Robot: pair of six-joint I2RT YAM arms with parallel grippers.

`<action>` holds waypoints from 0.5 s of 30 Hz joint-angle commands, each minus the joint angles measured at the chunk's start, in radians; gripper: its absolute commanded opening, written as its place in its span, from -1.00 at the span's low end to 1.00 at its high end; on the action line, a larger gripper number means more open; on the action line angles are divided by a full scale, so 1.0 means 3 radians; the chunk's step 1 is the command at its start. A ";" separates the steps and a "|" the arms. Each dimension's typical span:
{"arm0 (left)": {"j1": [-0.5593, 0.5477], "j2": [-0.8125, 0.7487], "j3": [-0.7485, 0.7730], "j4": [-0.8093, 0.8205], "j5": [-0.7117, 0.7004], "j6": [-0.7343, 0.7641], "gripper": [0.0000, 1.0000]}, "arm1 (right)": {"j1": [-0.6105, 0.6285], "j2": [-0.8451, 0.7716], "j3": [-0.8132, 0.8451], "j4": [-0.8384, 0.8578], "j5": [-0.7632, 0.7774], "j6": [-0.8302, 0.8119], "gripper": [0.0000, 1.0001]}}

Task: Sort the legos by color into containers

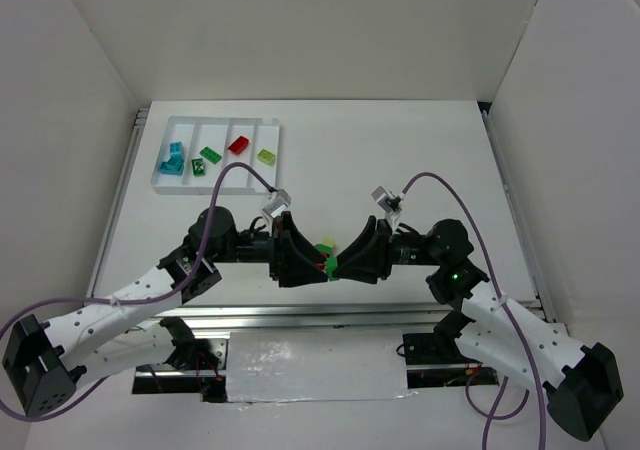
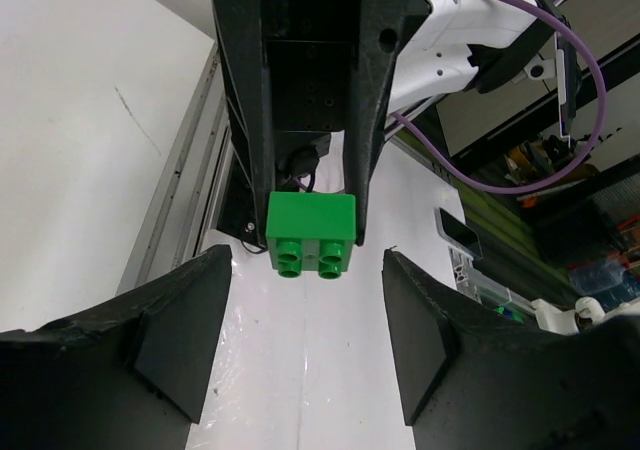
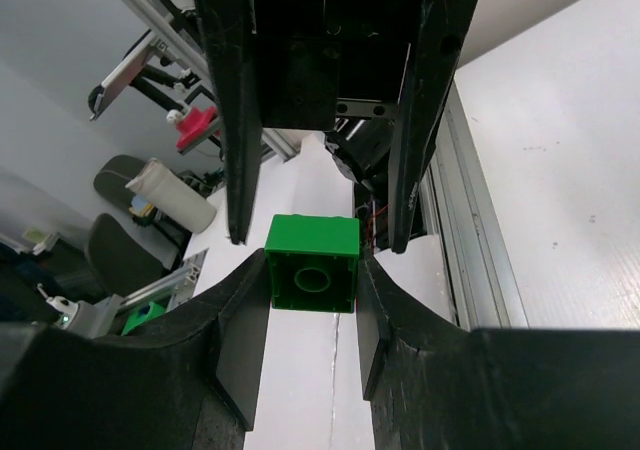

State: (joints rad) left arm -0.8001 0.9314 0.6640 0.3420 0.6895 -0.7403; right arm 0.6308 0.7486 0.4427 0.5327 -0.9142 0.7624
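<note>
Right gripper (image 3: 312, 280): clamped on green brick (image 3: 310, 235), presented, apparently for handover.
Left gripper (image 2: 305, 268): spread wide, straddling brick, not touching.

Legos (image 1: 172, 160) lie inside the tray (image 1: 225, 120), far left.

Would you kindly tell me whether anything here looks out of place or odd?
Only one thing: a green brick is in mid-air, clamped in the right gripper, far from the tray, with the left gripper facing it, jaws open. The bricks in the tray look sorted by colour.
</note>
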 commanded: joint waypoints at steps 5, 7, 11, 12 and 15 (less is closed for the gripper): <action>-0.0053 0.0091 0.0129 0.0353 0.0008 -0.0079 0.32 | 0.0055 -0.0067 0.0130 -0.0016 0.0051 -0.0138 -1.00; -0.0058 0.0096 0.0134 0.0363 -0.0002 -0.0079 0.20 | 0.0060 -0.0046 0.0130 -0.0012 0.0071 -0.0143 -1.00; -0.0079 0.0122 0.0129 0.0465 0.0048 -0.0140 0.06 | 0.0071 -0.0036 0.0120 -0.0006 0.0184 -0.0138 -1.00; -0.0084 0.0127 0.0119 0.0521 0.0069 -0.0166 0.06 | 0.0081 -0.0036 0.0120 -0.0017 0.0199 -0.0148 -1.00; -0.0104 0.0168 0.0113 0.0583 0.0084 -0.0181 -0.18 | 0.0076 -0.0016 0.0125 -0.0007 0.0199 -0.0148 -1.00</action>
State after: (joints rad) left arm -0.8131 0.9684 0.6643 0.3943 0.6884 -0.7712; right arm 0.6426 0.7425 0.4446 0.5190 -0.8860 0.7414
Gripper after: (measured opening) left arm 0.459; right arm 0.423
